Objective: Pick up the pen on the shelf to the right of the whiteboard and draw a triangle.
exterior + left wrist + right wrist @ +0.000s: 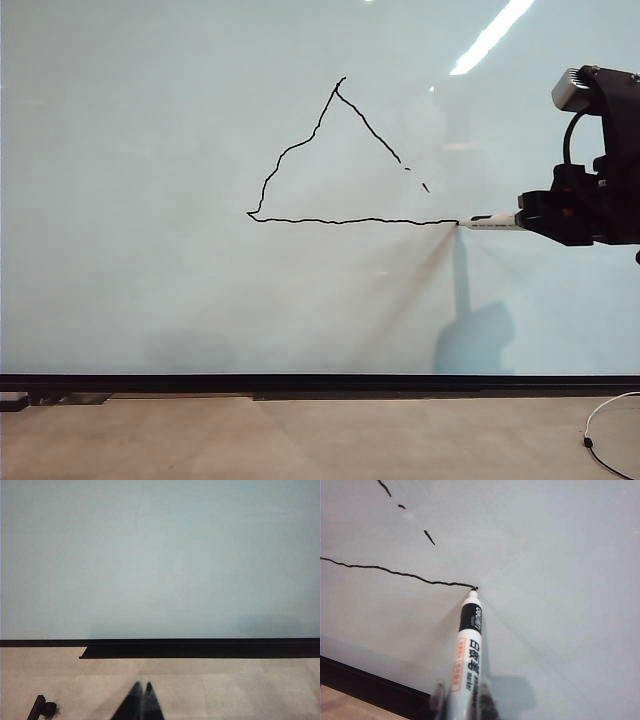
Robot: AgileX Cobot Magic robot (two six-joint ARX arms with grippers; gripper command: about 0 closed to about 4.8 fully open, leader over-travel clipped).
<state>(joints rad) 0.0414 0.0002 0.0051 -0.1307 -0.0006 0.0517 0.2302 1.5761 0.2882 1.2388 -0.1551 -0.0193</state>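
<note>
Nearest the exterior camera lies the pale tabletop (300, 440), with a thin cable (605, 425) curled at its right edge. Behind it stands the whiteboard (200, 300), glossy grey-blue, filling most of the view above its black bottom rail (320, 383). On the board is the triangle (330, 160), a wobbly black outline: left side and base continuous, right side broken into short dashes toward the lower right corner. The right arm (600, 170) enters from the right of the exterior view; its right pincer (525, 212) is closed on the pen (490, 221), which it holds level. The pen (468, 650), white with a black band and printed barrel, has its dark tip touching the board at the right end of the base line, the triangle's lower right corner. The left pincer (141, 702) is seen only in the left wrist view, low before the board's rail, its two dark fingers (131, 704) pressed together and holding nothing.
</note>
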